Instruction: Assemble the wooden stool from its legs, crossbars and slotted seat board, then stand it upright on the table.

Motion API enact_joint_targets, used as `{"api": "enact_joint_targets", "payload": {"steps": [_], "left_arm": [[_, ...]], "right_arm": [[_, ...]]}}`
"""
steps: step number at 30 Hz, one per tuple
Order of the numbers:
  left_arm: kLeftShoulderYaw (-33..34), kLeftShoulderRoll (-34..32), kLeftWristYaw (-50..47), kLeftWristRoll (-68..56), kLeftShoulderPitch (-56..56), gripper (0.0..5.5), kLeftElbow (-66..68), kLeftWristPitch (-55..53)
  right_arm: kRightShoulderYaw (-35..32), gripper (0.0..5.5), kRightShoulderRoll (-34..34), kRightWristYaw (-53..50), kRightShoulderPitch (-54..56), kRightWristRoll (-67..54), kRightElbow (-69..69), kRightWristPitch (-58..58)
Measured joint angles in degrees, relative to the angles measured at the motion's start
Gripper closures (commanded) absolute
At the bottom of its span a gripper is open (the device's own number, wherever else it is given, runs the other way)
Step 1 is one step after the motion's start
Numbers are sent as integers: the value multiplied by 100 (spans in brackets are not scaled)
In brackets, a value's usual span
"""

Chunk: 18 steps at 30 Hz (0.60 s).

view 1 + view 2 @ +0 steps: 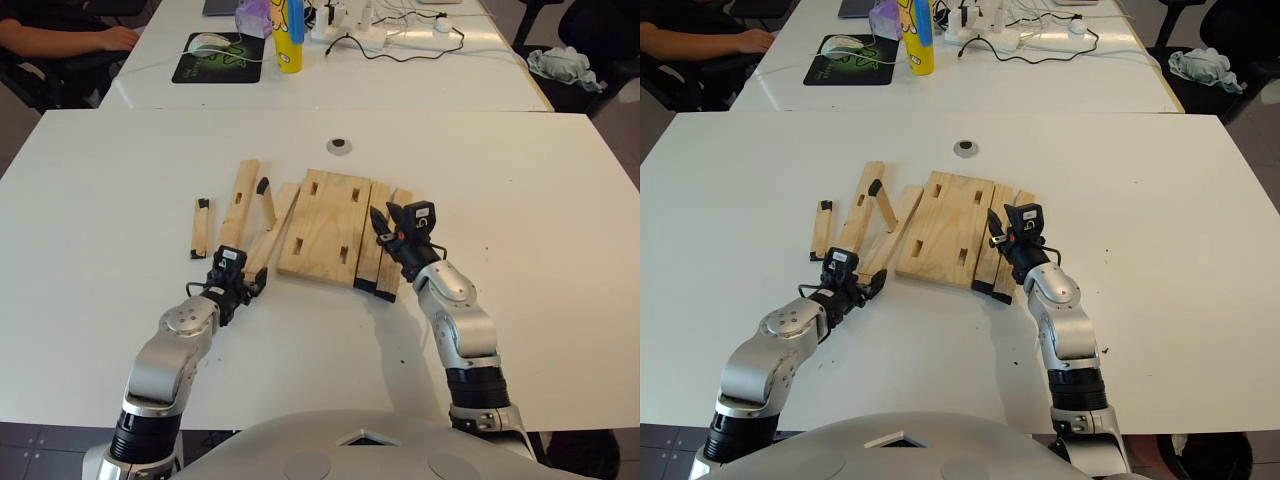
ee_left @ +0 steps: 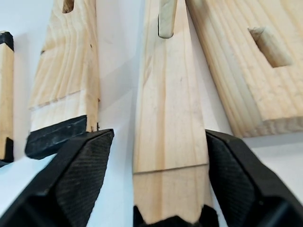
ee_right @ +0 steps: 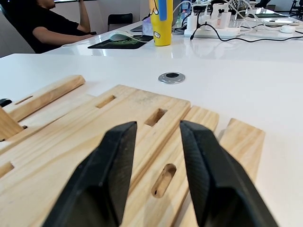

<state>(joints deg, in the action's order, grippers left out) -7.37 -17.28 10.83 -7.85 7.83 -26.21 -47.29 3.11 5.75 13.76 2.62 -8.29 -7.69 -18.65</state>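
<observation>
On the white surface (image 1: 90, 200) in front of us the stool lies in parts, mostly unassembled. The slotted seat board (image 1: 322, 225) lies flat in the middle, its four slots facing up. Just beside its right edge a pair of legs (image 1: 372, 240) lies side by side, close against the board, with black ends toward us. Against the board's left edge lies the long leg (image 1: 265, 240), angled so that its near end swings away from the board. A thin crossbar (image 1: 267, 203) with a black tip stands tilted in a slot of this leg. Further left lies another leg (image 1: 238, 205), and beyond it a short piece (image 1: 200, 227) with black ends, apart from the rest.

Our left tool (image 1: 250, 278) is at the near end of the long leg. Its fingers (image 2: 80, 175) stand wide to either side of the wood, with a gap showing on one side, so nothing is gripped.

Our right tool (image 1: 386, 216) hovers over the pair of legs beside the board. Its fingers (image 3: 113, 175) are a narrow gap apart and hold nothing.

Behind the parts a round grommet (image 1: 339, 146) is set into the surface. On the next surface stand a yellow bottle (image 1: 289, 40) and a mouse pad (image 1: 215, 57).
</observation>
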Motion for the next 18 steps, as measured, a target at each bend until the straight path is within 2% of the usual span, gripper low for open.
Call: {"api": "enact_joint_targets", "payload": {"steps": [7, 14, 16, 18], "left_arm": [[-136, 122, 31, 12, -345, 216, 425, 187], [-20, 231, -4, 4, -465, 320, 630, 247], [5, 260, -15, 5, -459, 342, 667, 262], [29, 261, -15, 5, -467, 342, 696, 272]], "right_arm": [[2, 382, -2, 4, 108, -1, 76, -22], [1, 382, 5, 32, 182, -4, 142, -45], [1, 382, 3, 55, 281, -6, 183, -45], [1, 382, 0, 60, 336, -7, 214, -43]]}}
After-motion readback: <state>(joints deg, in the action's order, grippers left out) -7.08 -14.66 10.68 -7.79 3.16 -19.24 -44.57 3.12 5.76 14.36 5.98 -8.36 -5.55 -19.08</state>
